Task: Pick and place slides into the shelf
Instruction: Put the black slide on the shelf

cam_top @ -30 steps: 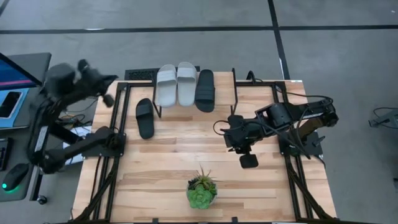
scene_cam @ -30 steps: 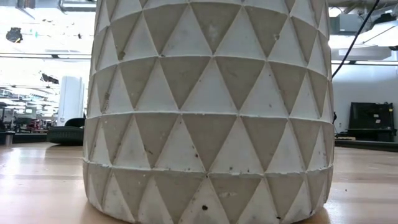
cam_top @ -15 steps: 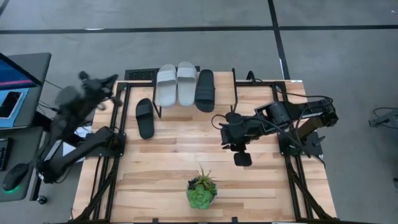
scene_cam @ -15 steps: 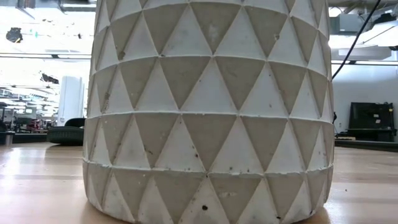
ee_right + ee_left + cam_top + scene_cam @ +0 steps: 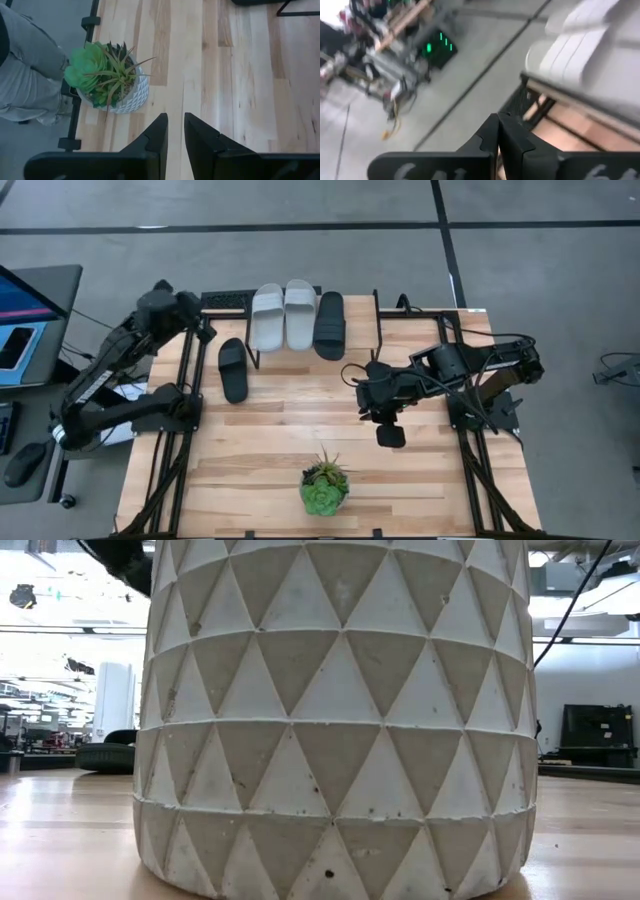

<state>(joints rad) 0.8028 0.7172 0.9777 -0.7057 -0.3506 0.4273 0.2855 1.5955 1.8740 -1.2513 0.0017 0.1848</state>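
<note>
In the high view two light grey slides (image 5: 268,317) (image 5: 300,313) and one black slide (image 5: 330,325) lie side by side on the shelf (image 5: 377,315) at the table's far edge. A second black slide (image 5: 232,370) lies flat on the table left of the shelf. My left gripper (image 5: 200,328) hangs over the table's far left corner, shut, near that black slide and touching nothing. Its wrist view shows the shut fingers (image 5: 498,131) and the grey slides (image 5: 590,40). My right gripper (image 5: 390,435) (image 5: 175,125) hovers over the table's middle right, open by a narrow gap and empty.
A green potted plant (image 5: 324,487) (image 5: 107,75) in a white patterned pot (image 5: 340,720) stands near the table's near edge and fills the low view. Black frame rails (image 5: 190,380) run along both table sides. A person's grey trouser leg (image 5: 25,75) shows beside the table.
My left arm has come down lower over the far left corner, toward the black slide on the table. My right gripper has shifted slightly toward the table's left, then held still. The slides have not moved.
</note>
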